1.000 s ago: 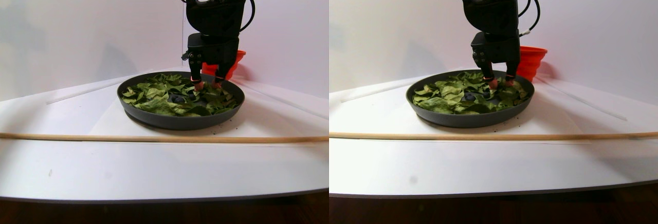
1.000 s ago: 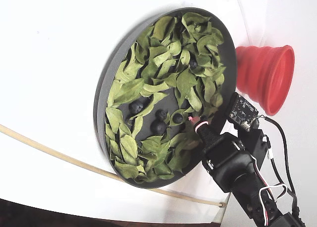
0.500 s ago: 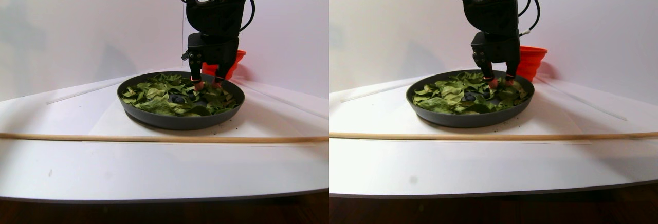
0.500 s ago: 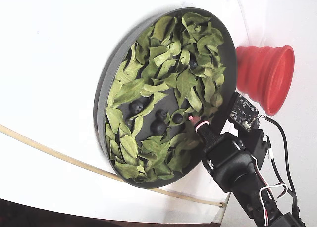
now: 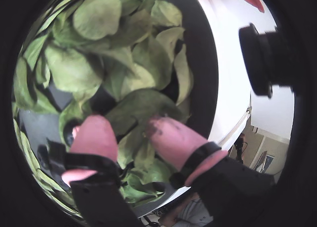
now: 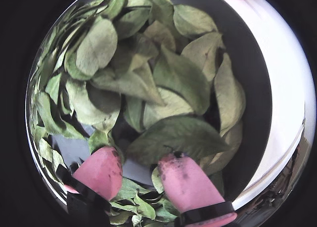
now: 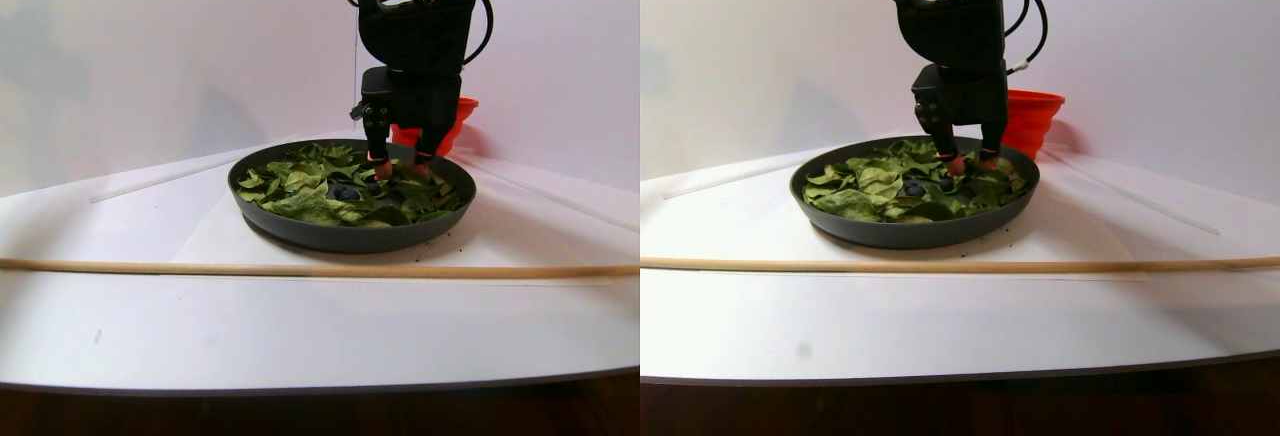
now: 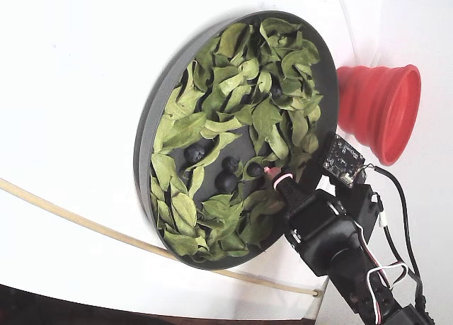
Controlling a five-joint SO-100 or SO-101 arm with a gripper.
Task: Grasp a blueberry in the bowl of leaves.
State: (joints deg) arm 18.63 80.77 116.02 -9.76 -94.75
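The dark grey bowl (image 8: 151, 130) is full of green leaves (image 8: 233, 84), with several dark blueberries (image 8: 195, 154) on its bare middle. My gripper (image 8: 274, 174) is open, its pink fingertips (image 5: 94, 133) down among the leaves near the bowl's rim on the red-cup side. Only leaves (image 5: 133, 108) and grey bowl floor (image 6: 138, 170) show between the jaws (image 6: 140, 160). A dark round shape (image 5: 69, 132), perhaps a berry, sits just outside the left finger. One berry (image 8: 253, 169) lies close beside the fingertips. In the stereo view the gripper (image 7: 400, 168) stands upright in the bowl (image 7: 350, 234).
A red ribbed cup (image 8: 379, 109) stands just beyond the bowl, behind the arm (image 7: 440, 121). A long thin wooden stick (image 7: 320, 269) lies across the white table in front of the bowl. The bowl's rim (image 5: 205, 64) rises close to the right finger.
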